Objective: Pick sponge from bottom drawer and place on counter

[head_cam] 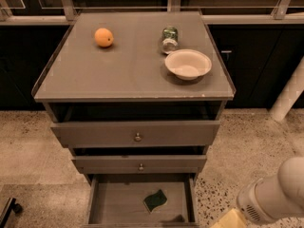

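Observation:
The dark green wavy sponge point(156, 201) lies flat on the floor of the bottom drawer point(114, 205), right of its middle. The drawer is pulled open at the foot of the cabinet. The counter point(128, 65) is the broad grey top above it. My arm comes in from the lower right. My gripper point(230, 220) shows as a white body with a pale yellow part at the bottom edge, right of the drawer and apart from the sponge.
An orange fruit point(103, 37) sits at the counter's back left. A green-topped jar point(169, 39) stands upright behind a white bowl point(188, 63) on the right. Two knobbed drawers point(137, 134) stand slightly open above the bottom drawer. Speckled floor surrounds the cabinet.

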Robot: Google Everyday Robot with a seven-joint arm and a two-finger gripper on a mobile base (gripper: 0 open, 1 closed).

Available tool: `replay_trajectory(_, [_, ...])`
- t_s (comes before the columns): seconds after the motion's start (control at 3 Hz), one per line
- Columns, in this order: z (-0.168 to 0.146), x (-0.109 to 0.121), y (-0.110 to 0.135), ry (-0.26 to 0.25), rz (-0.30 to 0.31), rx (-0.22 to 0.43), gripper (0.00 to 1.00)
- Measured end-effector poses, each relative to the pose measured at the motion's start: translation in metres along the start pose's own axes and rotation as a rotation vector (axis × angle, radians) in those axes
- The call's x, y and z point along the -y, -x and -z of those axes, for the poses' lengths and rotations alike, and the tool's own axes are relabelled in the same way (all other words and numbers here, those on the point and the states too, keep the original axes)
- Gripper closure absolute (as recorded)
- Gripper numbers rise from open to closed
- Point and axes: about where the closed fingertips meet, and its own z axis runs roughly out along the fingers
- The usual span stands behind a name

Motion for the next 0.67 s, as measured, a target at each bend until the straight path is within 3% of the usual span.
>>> replay_trajectory(0.33, [-0.0129,0.0096,0.0046,-0.029,-0.008,0.04,0.0])
replay_trajectory(0.67, [-0.0122,0.0097,0.0051,-0.031,-0.007,0.041,0.0])
